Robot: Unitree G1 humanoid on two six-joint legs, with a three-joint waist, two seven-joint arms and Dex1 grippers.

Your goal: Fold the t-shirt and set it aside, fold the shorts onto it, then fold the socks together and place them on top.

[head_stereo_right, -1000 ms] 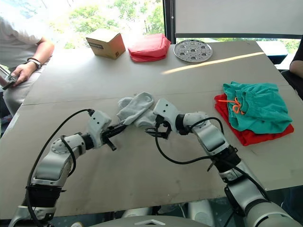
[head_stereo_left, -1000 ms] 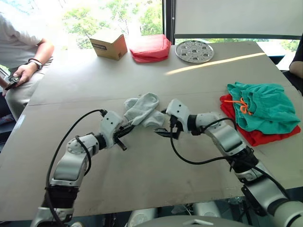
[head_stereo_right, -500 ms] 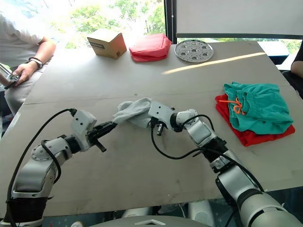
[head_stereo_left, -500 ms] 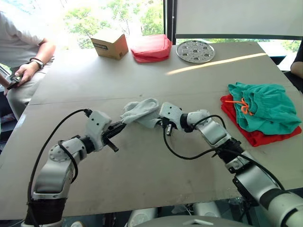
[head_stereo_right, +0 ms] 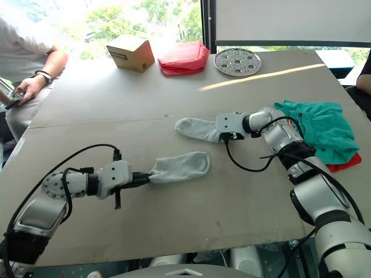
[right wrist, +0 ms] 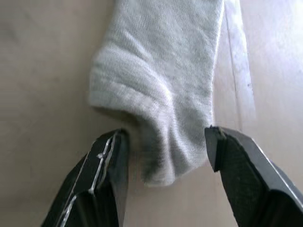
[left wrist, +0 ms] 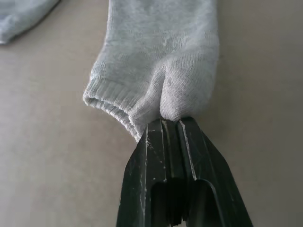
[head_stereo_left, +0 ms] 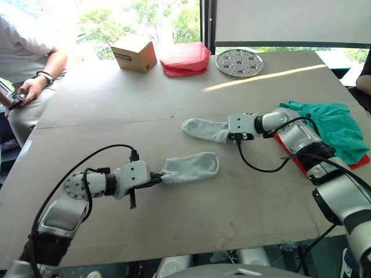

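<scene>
Two light grey socks lie apart on the table. The nearer sock [head_stereo_left: 191,167] lies flat, with my left gripper [head_stereo_left: 156,178] shut on its cuff [left wrist: 142,101]. The farther sock [head_stereo_left: 204,128] lies near the table's middle. My right gripper [head_stereo_left: 232,136] is open, and its fingers [right wrist: 106,161] stand either side of that sock's end [right wrist: 161,123]. The teal shorts [head_stereo_left: 327,124] lie folded at the right edge on the red t-shirt [head_stereo_right: 342,164], which is mostly hidden beneath them.
Along the far edge stand a cardboard box [head_stereo_left: 134,54], a pinkish-red folded bundle [head_stereo_left: 184,58] and a round perforated metal plate [head_stereo_left: 239,62]. A person [head_stereo_left: 29,69] sits at the far left holding a phone. Another person's arm [head_stereo_left: 364,81] shows at the right edge.
The socks were bunched together between both grippers. Now they are apart: my left gripper has drawn one sock nearer, and my right gripper has moved right with the other.
</scene>
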